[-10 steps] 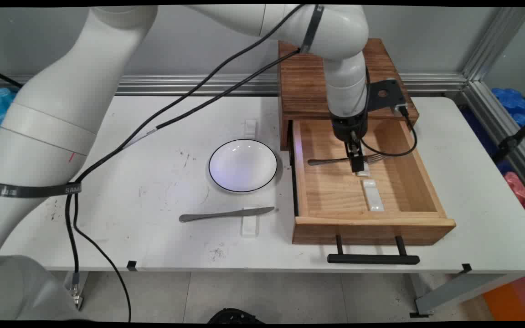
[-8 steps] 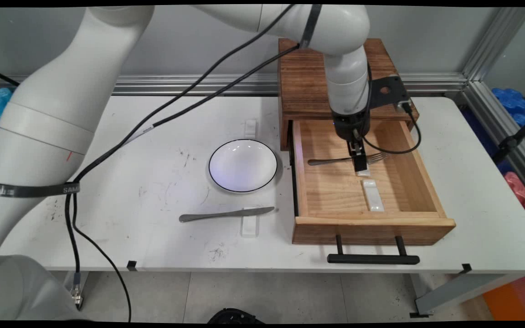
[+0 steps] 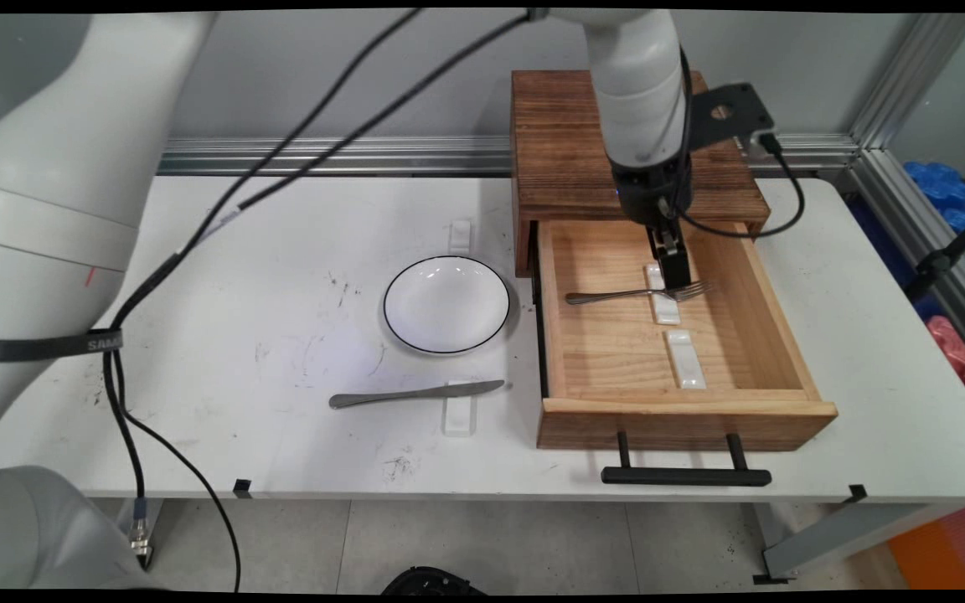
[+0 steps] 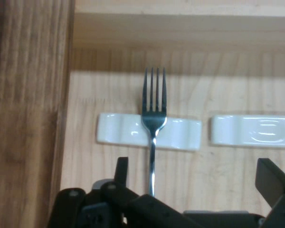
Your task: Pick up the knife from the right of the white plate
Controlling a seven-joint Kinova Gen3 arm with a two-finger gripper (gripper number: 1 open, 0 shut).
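Drawer (image 3: 616, 352), gripper (image 3: 673, 270) spread, hiding fork (image 4: 153, 111) handle

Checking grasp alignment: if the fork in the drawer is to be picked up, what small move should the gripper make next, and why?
Probably a slight sideways shift toward the fork. In the hand view its handle runs close beside one finger of the open gripper, not midway between them.

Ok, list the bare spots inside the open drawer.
Free: the drawer floor left of the two white cutlery rests, below the fork handle, and the strip along the right wall. Crowded: the middle, where the fork lies across the far rest with the claw above.
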